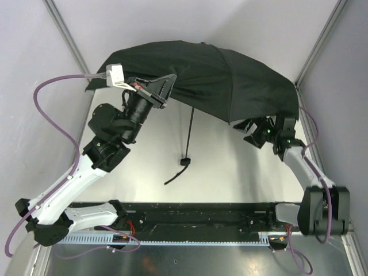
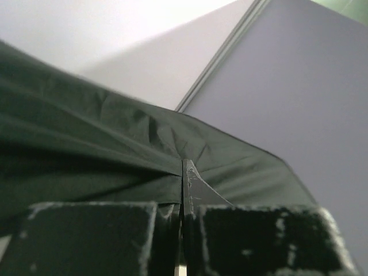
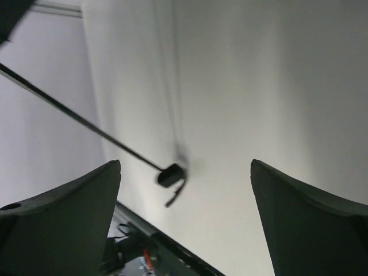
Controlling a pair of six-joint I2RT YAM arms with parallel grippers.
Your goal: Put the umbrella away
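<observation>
The umbrella (image 1: 230, 80) stands open and tilted over the back of the white table, its black canopy facing up. Its thin shaft (image 1: 190, 129) runs down to the small handle (image 1: 184, 162), with the strap trailing on the table. My left gripper (image 1: 165, 86) is shut on a fold at the canopy's near-left edge. In the left wrist view the fingertips (image 2: 191, 181) pinch the black fabric (image 2: 86, 144). My right gripper (image 1: 248, 131) sits under the canopy's right rim, open and holding nothing. The right wrist view looks between its fingers (image 3: 86, 213) at the shaft (image 3: 75, 118) and handle (image 3: 171, 175).
Grey walls with metal posts (image 1: 322, 40) close in the back and both sides. A black rail (image 1: 201, 215) runs along the near edge between the arm bases. A purple cable (image 1: 57, 109) loops off the left arm.
</observation>
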